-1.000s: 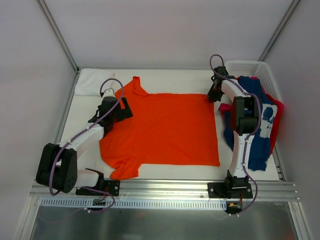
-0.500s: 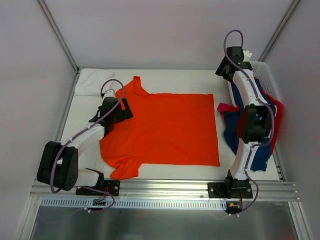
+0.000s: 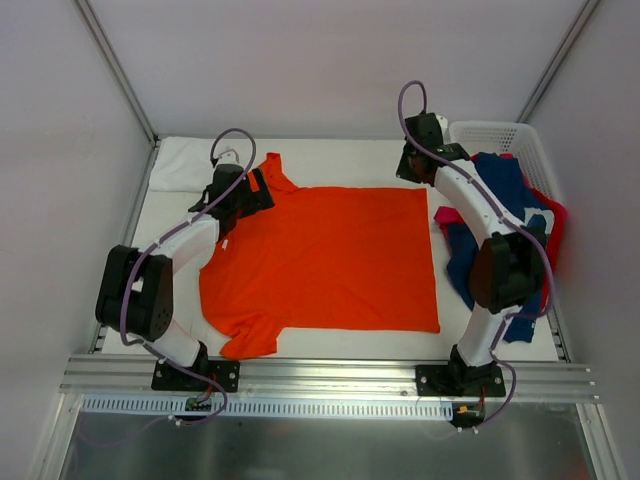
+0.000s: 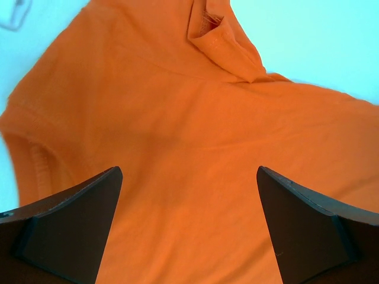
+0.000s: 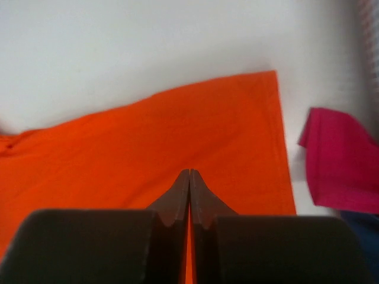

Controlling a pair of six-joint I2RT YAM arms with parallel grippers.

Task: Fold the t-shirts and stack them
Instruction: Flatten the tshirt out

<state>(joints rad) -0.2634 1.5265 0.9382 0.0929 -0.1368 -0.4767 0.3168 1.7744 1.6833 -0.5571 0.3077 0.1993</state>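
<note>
Both arms have shifted: the left gripper point(image 3: 262, 188) moved up toward the far sleeve, and the right gripper point(image 3: 408, 170) rose.
The orange shirt point(image 3: 330, 260) lies flat mid-bench point(image 3: 340, 160), collar toward the left edge. The left jaws stand wide and empty well above the cloth by the far sleeve. The right jaws are pressed together, holding nothing, above the shirt's far right corner. The navy shirt point(image 3: 500, 190) and pink-red shirt point(image 3: 447, 214) drape over the basket at the right edge, and the white shirt point(image 3: 180, 165) lies in the far left corner.
</note>
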